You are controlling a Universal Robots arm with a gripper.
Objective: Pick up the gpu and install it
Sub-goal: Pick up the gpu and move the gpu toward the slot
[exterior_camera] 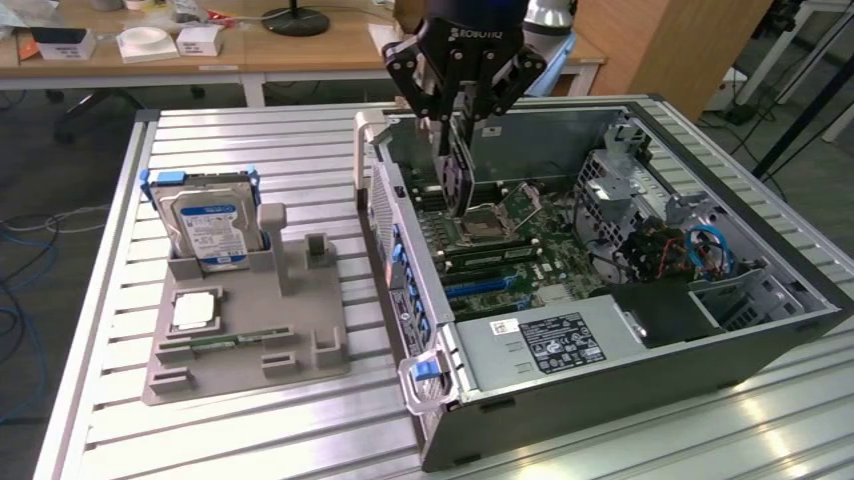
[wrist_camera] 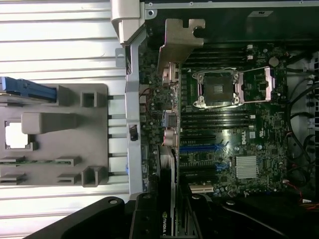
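My tool point(exterior_camera: 463, 112) grips the gpu point(exterior_camera: 458, 175) on edge, just above the motherboard point(exterior_camera: 534, 250) in the open computer case point(exterior_camera: 787, 300), which lies on the ribbed metal tabletop point(exterior_camera: 254, 140) beside a grey tray point(exterior_camera: 254, 350) holding a hard drive point(exterior_camera: 207, 225), with a wooden tabletop point(exterior_camera: 334, 45) behind.

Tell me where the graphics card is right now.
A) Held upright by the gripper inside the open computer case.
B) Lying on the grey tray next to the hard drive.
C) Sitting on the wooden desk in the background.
A: the gripper is clamped on the gpu, which stands on edge over the motherboard in the open computer case; the grey tray carries the hard drive, not the card.
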